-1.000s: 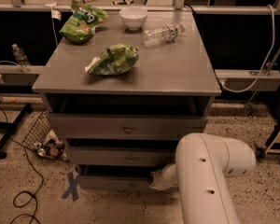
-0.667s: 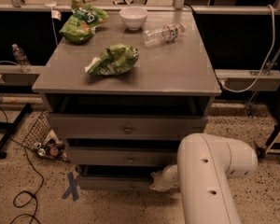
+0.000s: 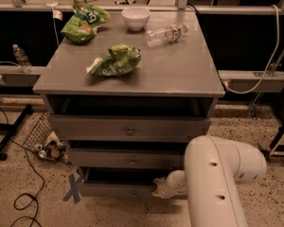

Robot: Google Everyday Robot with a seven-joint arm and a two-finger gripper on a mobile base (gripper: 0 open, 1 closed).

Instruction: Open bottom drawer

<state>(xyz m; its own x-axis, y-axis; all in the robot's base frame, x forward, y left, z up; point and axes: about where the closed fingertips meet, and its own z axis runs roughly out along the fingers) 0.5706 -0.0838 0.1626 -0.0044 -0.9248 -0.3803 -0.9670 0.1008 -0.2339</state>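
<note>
The grey cabinet (image 3: 132,74) has three drawers. The bottom drawer (image 3: 113,190) is the lowest grey front, with a small round knob (image 3: 134,192). It stands out a little, with a dark gap above it. My gripper (image 3: 157,190) is at the end of the white arm (image 3: 213,183), low down against the right part of the bottom drawer's front, just right of the knob. The middle drawer (image 3: 128,160) and the top drawer (image 3: 128,128) are above it.
On the cabinet top lie two green chip bags (image 3: 116,59) (image 3: 84,20), a white bowl (image 3: 135,17) and a plastic bottle (image 3: 166,33). A wire basket with clutter (image 3: 47,143), cables (image 3: 23,197) and blue tape (image 3: 74,188) are on the floor at the left.
The arm has shifted slightly to the right and towards the camera. The bottom drawer front seems to have come out a little.
</note>
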